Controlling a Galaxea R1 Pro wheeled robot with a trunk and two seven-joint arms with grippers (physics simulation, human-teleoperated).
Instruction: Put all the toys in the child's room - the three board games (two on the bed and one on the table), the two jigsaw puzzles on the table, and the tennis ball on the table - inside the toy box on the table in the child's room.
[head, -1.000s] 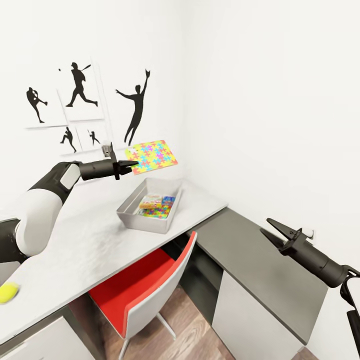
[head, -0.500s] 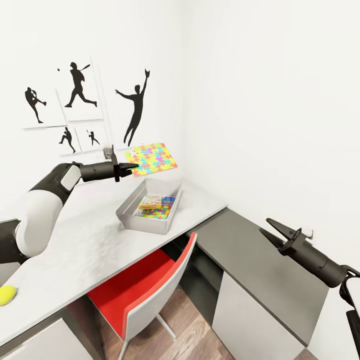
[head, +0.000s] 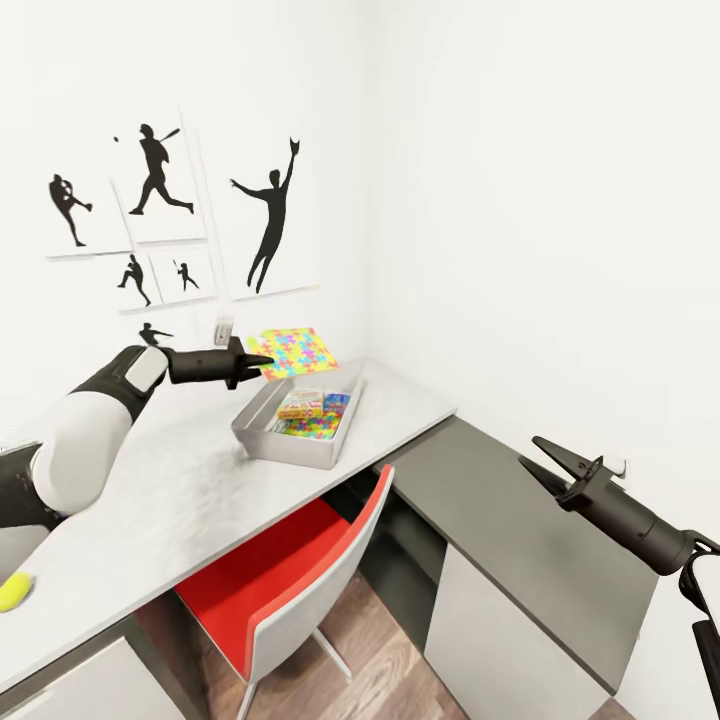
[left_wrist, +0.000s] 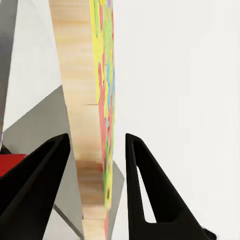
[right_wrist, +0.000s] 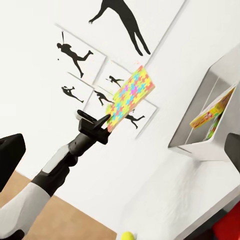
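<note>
In the head view the left hand (head: 262, 361) has sunk, gripping the jigsaw puzzle (head: 291, 352) just above the toy box (head: 262, 447) rim; release looks close. The tennis ball (head: 12, 592) waits on the table (head: 180, 490) at eight o'clock. The left wrist view shows the puzzle pinched edgewise. The right hand (head: 548, 458) hangs open.

Both arms w/ white rounded upper shells, black joints & slim dark forearms, ending in black pointed two-finger grippers (left gripper (head: 262, 361), right gripper (head: 546, 455)).
</note>
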